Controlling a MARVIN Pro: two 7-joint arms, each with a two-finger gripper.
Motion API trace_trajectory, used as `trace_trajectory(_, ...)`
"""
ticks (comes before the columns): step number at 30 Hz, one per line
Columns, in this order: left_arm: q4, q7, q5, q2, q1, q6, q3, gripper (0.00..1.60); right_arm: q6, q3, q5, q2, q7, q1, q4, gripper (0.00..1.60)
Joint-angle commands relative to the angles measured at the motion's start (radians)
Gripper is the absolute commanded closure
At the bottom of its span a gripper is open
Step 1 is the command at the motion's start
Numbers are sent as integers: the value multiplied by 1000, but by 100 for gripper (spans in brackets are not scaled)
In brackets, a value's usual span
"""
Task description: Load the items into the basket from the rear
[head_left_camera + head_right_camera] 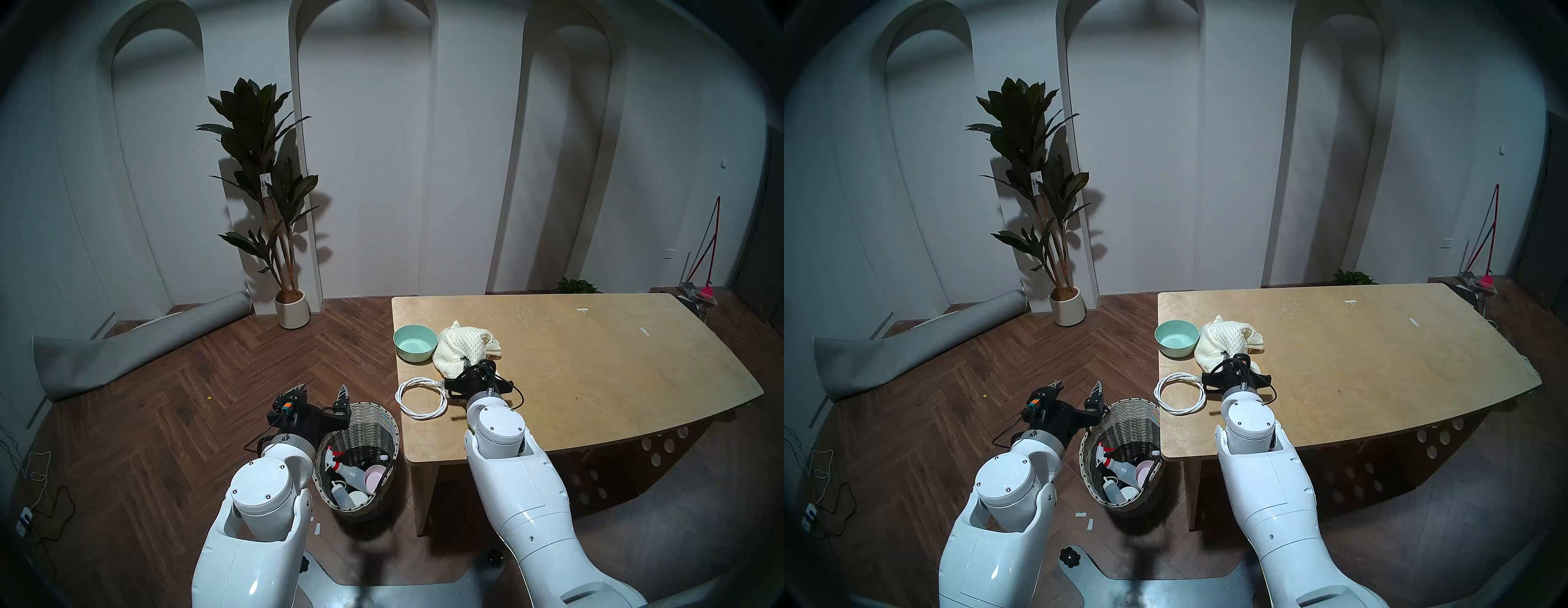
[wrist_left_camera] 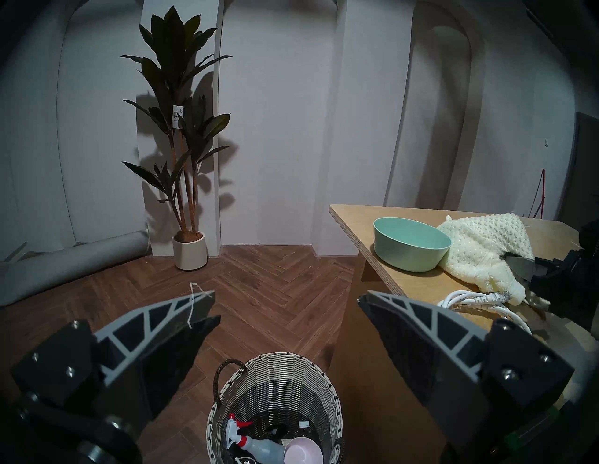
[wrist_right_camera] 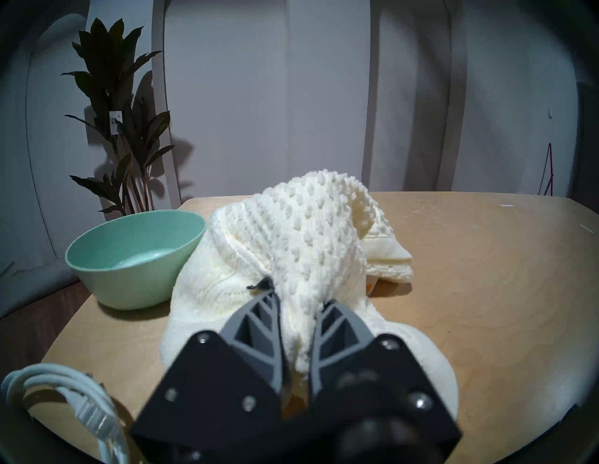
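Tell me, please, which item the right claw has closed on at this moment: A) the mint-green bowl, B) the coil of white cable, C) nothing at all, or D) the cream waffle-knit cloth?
D: in the right wrist view the right claw has a fold of the cream cloth pinched between its fingers, while the bowl and the cable lie untouched on the table.

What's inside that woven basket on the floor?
In the basket: a spray bottle with a red trigger, a squeeze bottle and a pink cup. Anything beneath them is hidden.
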Motion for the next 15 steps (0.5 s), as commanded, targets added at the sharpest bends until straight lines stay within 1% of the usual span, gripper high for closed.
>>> trace_trajectory(1, -14, -4, 0, 1, -17, -2, 3, 0, -64, 40, 20, 4, -14, 56, -111, 160)
trace_trajectory(3, -11, -1, 1, 1, -18, -2, 4, 0, -86, 59, 34, 6, -14, 97, -142, 160)
trace_trajectory(5, -10, -1, 1, 1, -18, -1, 5, 0, -92, 63, 37, 5, -16, 103, -160, 160)
trace_trajectory(6, -7, 0, 3, 1, -20, -1, 6, 0, -115, 64, 44, 2, -11, 121, -167, 160)
trace_trajectory(7, -7, 0, 3, 1, -20, -1, 6, 0, -115, 64, 44, 2, -11, 121, -167, 160)
trace_trajectory(8, -6, 0, 3, 1, -21, -1, 7, 0, -116, 62, 52, -6, -8, 127, -192, 160)
trace_trajectory(9, -5, -1, 4, 1, -23, -1, 8, 0, -123, 58, 57, -11, -4, 135, -199, 160)
trace_trajectory(10, -5, -1, 5, 0, -24, -1, 10, 0, -131, 50, 63, -21, 1, 142, -203, 160)
trace_trajectory(11, -4, -1, 6, 0, -27, -1, 12, 0, -134, 26, 76, -41, 16, 141, -231, 160)
trace_trajectory(13, -3, 0, 8, 0, -29, -1, 12, 0, -136, 13, 83, -52, 22, 136, -249, 160)
trace_trajectory(14, -3, 6, 15, 1, -32, -3, 9, 0, -136, -26, 97, -54, 38, 132, -267, 160)
trace_trajectory(15, -6, 12, 16, 1, -33, -7, 2, 0, -130, -52, 108, -51, 47, 127, -278, 160)
